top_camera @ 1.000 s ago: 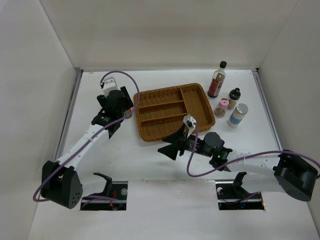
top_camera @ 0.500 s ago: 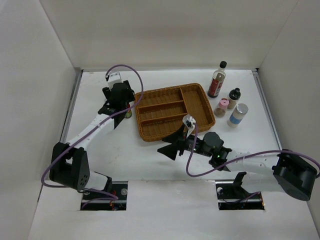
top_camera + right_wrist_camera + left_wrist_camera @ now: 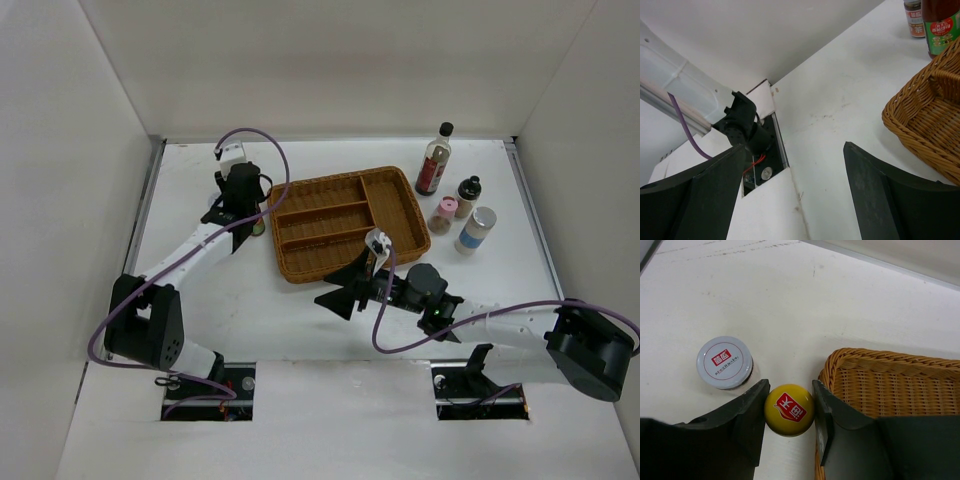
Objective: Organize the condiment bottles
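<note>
The left gripper [image 3: 789,390] pinches the yellow-capped bottle [image 3: 789,410] by its cap, with the white-lidded jar [image 3: 724,361] just outside its left finger and the wicker tray [image 3: 880,385] rim beside its right. On lifting, the smooth round cap could slip, or the finger could topple the jar. The right gripper [image 3: 795,165] hangs spread and empty.

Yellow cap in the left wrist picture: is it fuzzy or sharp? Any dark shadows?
Left wrist view: the yellow cap and white lid are sharp, their logos clear, shadows soft. Top view: even light, no hard shadows around the basket.

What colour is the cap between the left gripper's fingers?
The bottle cap is yellow with a red logo; clearest in the left wrist view.
</note>
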### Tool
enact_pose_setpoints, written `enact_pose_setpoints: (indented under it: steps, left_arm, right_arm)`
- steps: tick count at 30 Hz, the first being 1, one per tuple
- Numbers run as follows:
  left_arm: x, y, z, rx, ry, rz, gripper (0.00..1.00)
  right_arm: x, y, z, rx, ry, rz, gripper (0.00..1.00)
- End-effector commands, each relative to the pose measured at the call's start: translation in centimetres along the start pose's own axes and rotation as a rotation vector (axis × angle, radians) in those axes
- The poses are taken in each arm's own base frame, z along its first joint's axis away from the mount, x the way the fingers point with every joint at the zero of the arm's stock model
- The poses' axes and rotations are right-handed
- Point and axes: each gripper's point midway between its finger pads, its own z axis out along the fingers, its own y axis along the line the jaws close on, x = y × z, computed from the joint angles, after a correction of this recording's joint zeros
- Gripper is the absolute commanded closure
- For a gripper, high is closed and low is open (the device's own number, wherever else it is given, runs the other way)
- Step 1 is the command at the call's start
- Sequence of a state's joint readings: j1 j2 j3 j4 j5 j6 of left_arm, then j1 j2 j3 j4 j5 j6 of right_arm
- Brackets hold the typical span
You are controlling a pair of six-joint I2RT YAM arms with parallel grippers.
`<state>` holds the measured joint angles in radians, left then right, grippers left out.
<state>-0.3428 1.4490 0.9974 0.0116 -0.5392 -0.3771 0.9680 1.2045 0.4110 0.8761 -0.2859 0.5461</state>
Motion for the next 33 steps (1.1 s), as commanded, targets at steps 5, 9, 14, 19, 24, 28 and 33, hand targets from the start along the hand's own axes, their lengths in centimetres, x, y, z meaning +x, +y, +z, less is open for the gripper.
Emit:
enact_pose_setpoints:
  steps: [5,9,14,19,24,28,33]
  left_arm:
    - [-6.8,-0.6,-2.4,0.025,-0.168,-0.093,0.84]
    - [-9.3,-0.6,-3.8,0.043,-0.226,-0.129,0.85]
    - [-12.6,-1.4,-5.7,0.080,-0.291,-0.152,0.85]
    - [-14.6,-3.5,-6.8,0.137,-0.322,-0.164,0.85]
    - [-15.7,-6.5,-6.7,0.192,-0.338,-0.168,0.85]
    - [-15.9,-9.2,-6.0,0.233,-0.331,-0.158,0.85]
    - [-14.9,-11.4,-4.6,0.258,-0.310,-0.138,0.85]
  right_arm:
    - [-2.9,1.3,0.7,-0.037,-0.081,-0.029,0.14]
    - [-3.1,1.0,0.6,-0.021,-0.092,-0.026,0.14]
    - [-3.1,0.3,0.7,0.013,-0.100,-0.021,0.14]
    - [-3.2,0.1,0.7,0.019,-0.104,-0.021,0.13]
    - [-3.3,0.1,0.6,0.022,-0.108,-0.021,0.13]
    - [-3.3,-0.1,0.5,0.028,-0.107,-0.021,0.13]
    - [-3.5,-0.3,0.4,0.032,-0.115,-0.023,0.12]
